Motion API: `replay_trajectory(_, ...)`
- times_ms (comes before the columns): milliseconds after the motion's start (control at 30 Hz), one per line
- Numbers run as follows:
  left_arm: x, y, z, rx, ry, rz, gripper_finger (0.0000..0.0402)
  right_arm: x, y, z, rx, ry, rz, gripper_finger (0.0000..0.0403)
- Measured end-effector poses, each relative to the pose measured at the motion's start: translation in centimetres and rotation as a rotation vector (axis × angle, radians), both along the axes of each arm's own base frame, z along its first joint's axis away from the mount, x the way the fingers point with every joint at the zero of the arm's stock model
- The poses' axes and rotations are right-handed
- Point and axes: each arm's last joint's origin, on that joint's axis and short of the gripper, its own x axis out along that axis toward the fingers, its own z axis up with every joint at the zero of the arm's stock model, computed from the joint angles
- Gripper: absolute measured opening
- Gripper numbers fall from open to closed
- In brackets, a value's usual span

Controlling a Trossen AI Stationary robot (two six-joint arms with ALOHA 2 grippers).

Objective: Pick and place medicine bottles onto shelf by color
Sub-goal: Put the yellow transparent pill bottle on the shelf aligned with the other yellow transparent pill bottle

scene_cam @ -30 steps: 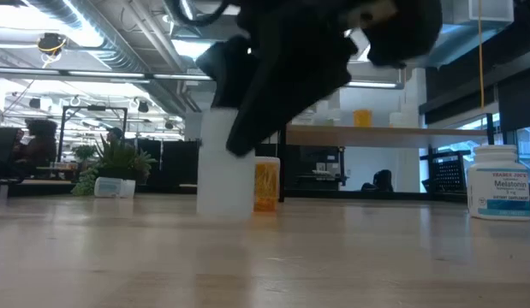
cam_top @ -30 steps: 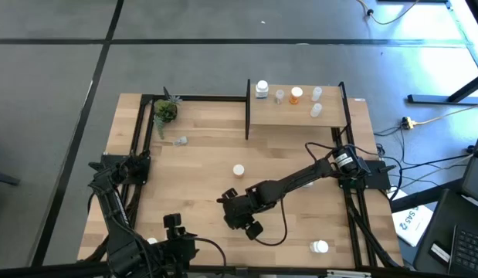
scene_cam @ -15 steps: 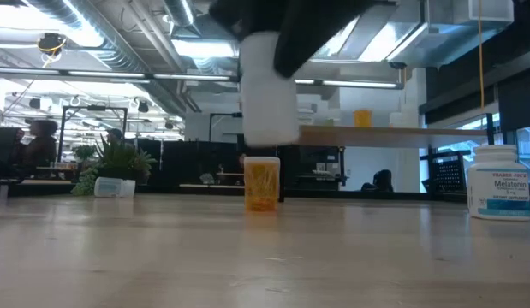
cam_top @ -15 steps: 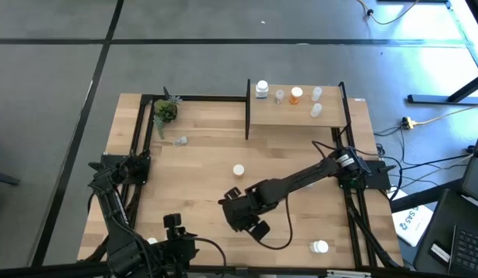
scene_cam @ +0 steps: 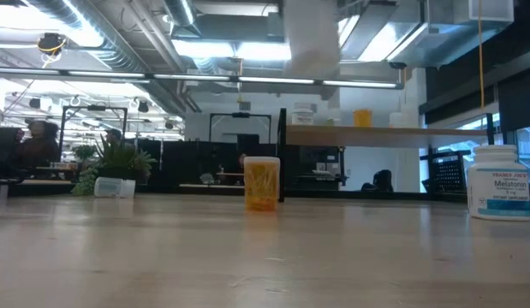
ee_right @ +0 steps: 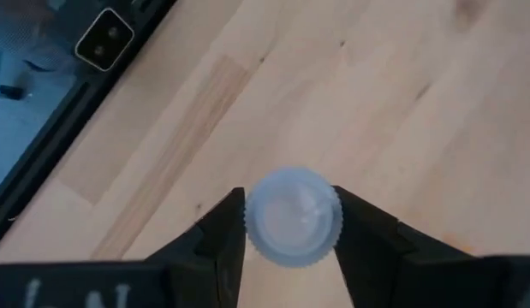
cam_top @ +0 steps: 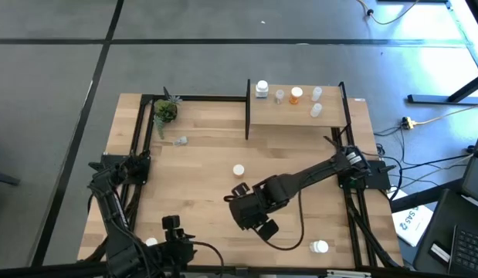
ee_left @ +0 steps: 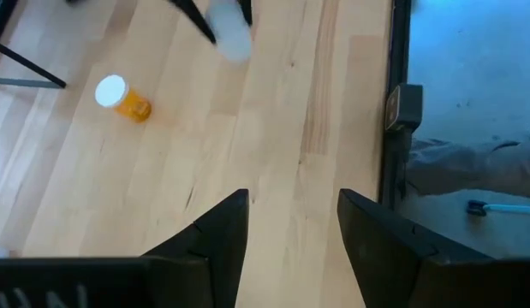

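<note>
My right gripper [cam_top: 240, 193] hangs over the table's middle, shut on a white medicine bottle [ee_right: 292, 216], whose body shows high above the tabletop in the low view [scene_cam: 312, 36]. An orange medicine bottle with a white cap [cam_top: 238, 170] stands upright on the table just beyond it. The shelf [cam_top: 331, 117] at the far right carries several bottles, among them a white one [cam_top: 262, 89] and an orange one [cam_top: 296, 94]. My left gripper [ee_left: 290, 201] waits open at the near left edge [cam_top: 179, 241] with nothing between its fingers. My right gripper pinches the white bottle between its two fingers [ee_right: 220, 229], on opposite sides just below the ribbed cap [ee_right: 292, 214]. The fingers come from above, pointing steeply down. The bottle hangs upright, its base [scene_cam: 312, 64] lifted well clear of the table.
A labelled white bottle [cam_top: 320, 246] stands near the table's front right corner. A clear bottle [cam_top: 179, 140] lies beside a small potted plant [cam_top: 165, 110] at the far left. Black frame posts [cam_top: 247, 108] border the shelf and the table's sides.
My right gripper has risen, staying shut on the white bottle, and drifted a little toward the table's right. The bottle stood on the table in front of the orange one and now hangs high above it, still upright.
</note>
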Motion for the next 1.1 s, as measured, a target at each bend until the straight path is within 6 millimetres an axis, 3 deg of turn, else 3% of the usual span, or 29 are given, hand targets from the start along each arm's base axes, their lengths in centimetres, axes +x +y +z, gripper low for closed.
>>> replay_trajectory(300, 0.3, 0.1, -2.2, 0.049, 0.025, 0.038, 0.0174, -3.3, -1.3, 3.7, -0.094, 0.011, -0.123, 0.015)
replay_trajectory(667, 1.8, 1.3, -1.8, 0.222, -0.151, 0.06, 0.0174, -8.4, -2.9, 8.8, -0.179, -0.047, -0.337, 0.0153)
replay_trajectory(933, 5.3, 4.6, -1.7, 0.326, -0.1, 0.094, 0.0174, -12.1, -3.8, 11.4, -0.235, -0.106, -0.516, 0.0155)
replay_trajectory(1100, 7.6, 7.7, -1.3, 0.353, -0.035, 0.125, 0.0174, -13.7, -4.6, 12.6, -0.2, -0.138, -0.609, 0.0155)
